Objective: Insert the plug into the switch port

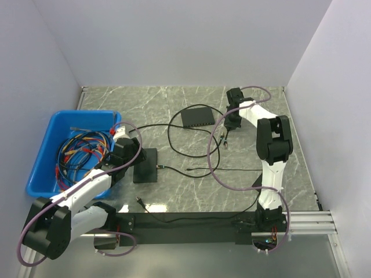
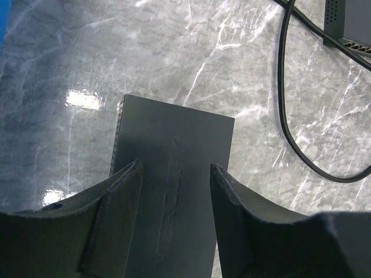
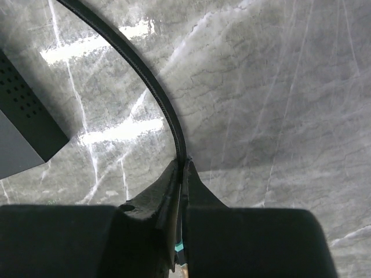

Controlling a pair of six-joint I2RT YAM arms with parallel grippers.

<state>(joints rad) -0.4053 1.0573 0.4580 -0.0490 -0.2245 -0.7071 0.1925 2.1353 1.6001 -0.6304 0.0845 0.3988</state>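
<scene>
My right gripper is shut on the thin black cable at its plug end. The plug sticks out beyond the fingers; a teal bit shows deep in the gap. From above, this gripper sits just right of the small black switch box, whose corner appears in the right wrist view; its ports are not visible there. My left gripper stands open over a flat black slab, holding nothing.
A blue bin of multicoloured wires sits at the left. The black slab lies left of centre. The black cable loops across the marble table in front of the switch. White walls enclose the table.
</scene>
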